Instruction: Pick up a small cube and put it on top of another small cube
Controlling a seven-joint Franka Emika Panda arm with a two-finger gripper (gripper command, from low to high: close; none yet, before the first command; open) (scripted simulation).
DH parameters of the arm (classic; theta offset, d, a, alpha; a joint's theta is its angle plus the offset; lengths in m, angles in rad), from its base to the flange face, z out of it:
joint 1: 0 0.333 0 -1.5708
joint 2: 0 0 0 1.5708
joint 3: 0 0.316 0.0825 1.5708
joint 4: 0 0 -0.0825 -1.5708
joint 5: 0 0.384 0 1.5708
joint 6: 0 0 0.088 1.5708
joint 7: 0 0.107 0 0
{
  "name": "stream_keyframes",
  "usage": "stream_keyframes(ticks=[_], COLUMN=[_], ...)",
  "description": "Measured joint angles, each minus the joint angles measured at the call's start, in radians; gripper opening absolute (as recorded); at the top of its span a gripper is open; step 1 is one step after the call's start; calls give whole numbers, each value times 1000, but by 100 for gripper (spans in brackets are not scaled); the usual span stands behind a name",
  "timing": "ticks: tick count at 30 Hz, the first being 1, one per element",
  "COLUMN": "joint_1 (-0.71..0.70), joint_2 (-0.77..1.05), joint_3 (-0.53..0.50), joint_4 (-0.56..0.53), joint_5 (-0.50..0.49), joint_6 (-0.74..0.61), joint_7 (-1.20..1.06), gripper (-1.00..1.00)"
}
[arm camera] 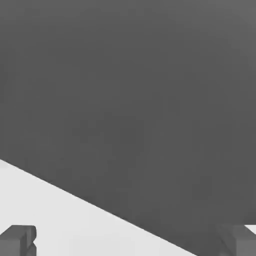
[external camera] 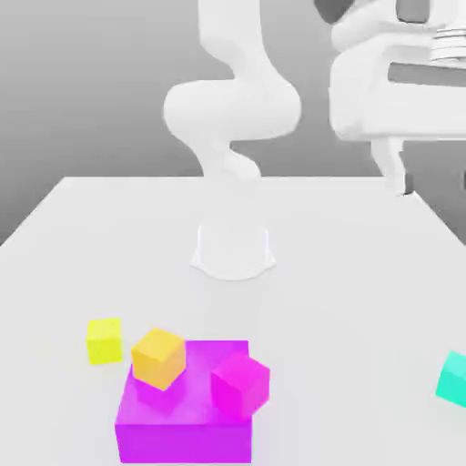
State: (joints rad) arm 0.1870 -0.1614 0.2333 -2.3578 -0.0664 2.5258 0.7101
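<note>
Small teal cube [external camera: 452, 378] sits near desk [external camera: 346, 273] edge at the exterior view's right, apart from yellow cube [external camera: 105, 340] and orange cube [external camera: 159, 357]; tool [arm camera: 131, 240] spread, empty, high; reach-and-descend step pending.

A white counter [external camera: 82, 246] carries the clutter, under a plain grey backdrop. A large magenta block [external camera: 182, 423] lies low and flat toward 6 o'clock of the exterior view. 2 small cubes rest on its top. The orange cube [external camera: 158, 357] sits at the block's 10 o'clock corner, turned at an angle and overhanging the edge. The small magenta cube [external camera: 241, 382] sits at the block's 3 o'clock side, also turned. A yellow cube [external camera: 105, 340] stands on the counter at about 9 o'clock of the orange cube, just beside it and off the block. In the hand view the counter [arm camera: 60, 220] appears as a pale wedge below grey.
</note>
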Motion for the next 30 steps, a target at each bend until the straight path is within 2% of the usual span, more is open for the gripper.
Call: stream_keyframes(ticks=[12,16,17,24,28,30], joint_1=[191,257,271,274,227,179], joint_2=[446,591,624,631,511,437], joint_3=[86,22,4,0,64,47], joint_4=[-35,-10,-2,-1,-29,-54], joint_5=[-147,-228,-247,-252,-174,-137], joint_6=[149,247,271,276,186,141], joint_7=[13,67,82,85,27,6], gripper=[0,0,-100,-100,-100,-100])
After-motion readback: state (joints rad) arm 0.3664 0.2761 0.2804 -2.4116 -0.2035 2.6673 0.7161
